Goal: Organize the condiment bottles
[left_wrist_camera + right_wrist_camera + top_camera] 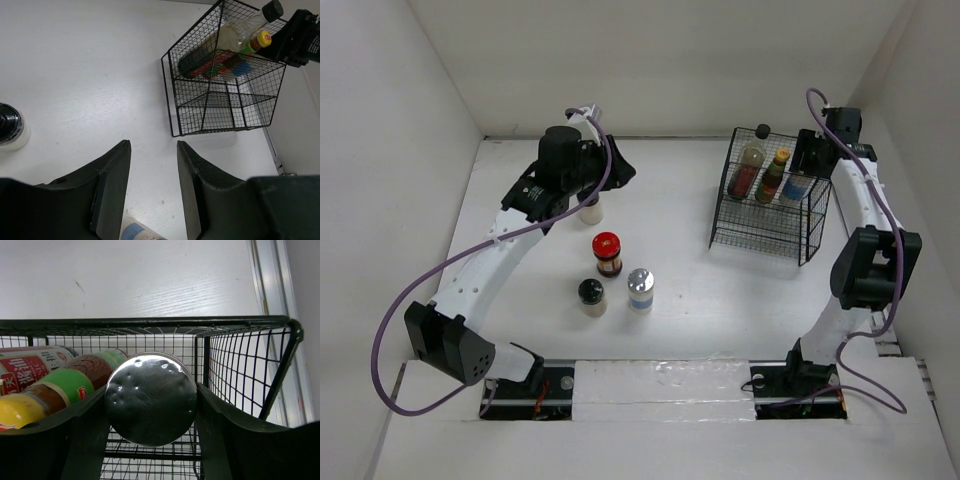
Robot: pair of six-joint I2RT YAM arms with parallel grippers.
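Note:
In the black wire basket's (765,235) upper tier lie a tall dark black-capped bottle (753,165), a green-red labelled bottle (775,175) and a silver-capped shaker (797,186). My right gripper (812,160) is shut on that shaker's cap (150,399) at the basket's right end. On the table stand a red-lidded jar (608,250), a black-capped pale jar (591,295), a second silver-capped shaker (640,288) and a pale jar (592,210) half hidden under my left arm. My left gripper (152,145) hangs open above the table with nothing between its fingers.
In the left wrist view a black-capped jar (7,127) stands at the left edge, and a pale blue-labelled bottle (136,231) peeks in under the fingers. White walls close in the table on three sides. The basket's lower tier (220,107) holds nothing.

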